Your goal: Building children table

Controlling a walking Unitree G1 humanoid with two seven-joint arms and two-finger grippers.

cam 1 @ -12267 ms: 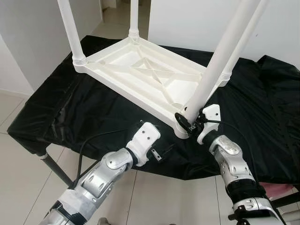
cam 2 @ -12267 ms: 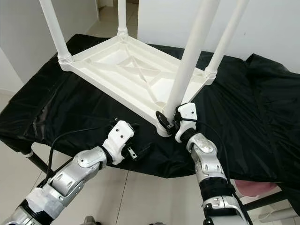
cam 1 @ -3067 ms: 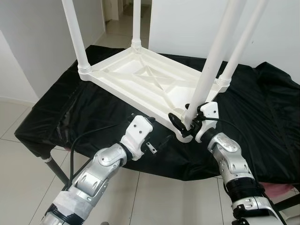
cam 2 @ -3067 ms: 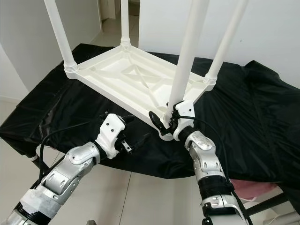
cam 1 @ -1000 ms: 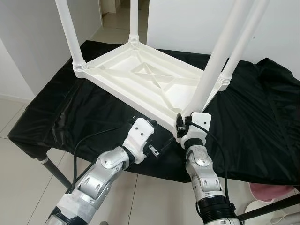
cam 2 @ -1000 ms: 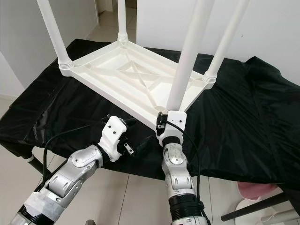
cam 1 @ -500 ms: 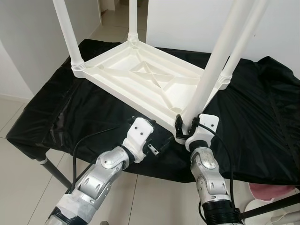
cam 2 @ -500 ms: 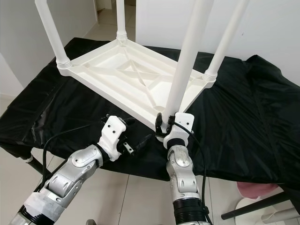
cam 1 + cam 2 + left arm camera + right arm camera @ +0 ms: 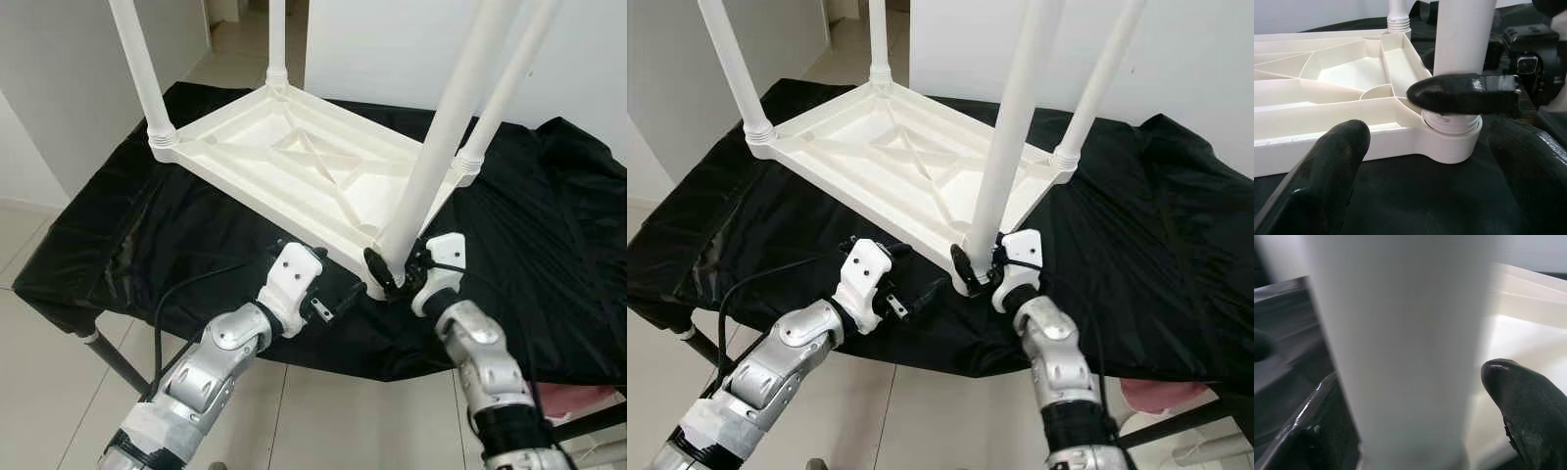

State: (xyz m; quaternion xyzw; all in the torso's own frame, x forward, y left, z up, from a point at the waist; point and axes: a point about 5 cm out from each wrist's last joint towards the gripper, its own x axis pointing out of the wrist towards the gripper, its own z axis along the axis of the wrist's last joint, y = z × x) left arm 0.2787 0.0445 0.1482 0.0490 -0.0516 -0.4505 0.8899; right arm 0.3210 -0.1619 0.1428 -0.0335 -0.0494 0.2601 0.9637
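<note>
White table [image 9: 294,166] lay upside down w/ legs up; right gripper [image 9: 394,269] open around near leg [image 9: 431,162], forearm swung rightward since; left gripper [image 9: 338,299] open.

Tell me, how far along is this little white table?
Three legs already stand in the upturned tabletop. The right end effector is open around the fourth leg at its corner socket; the left end effector waits open nearby. Left: finish seating it, then flip the table.
</note>
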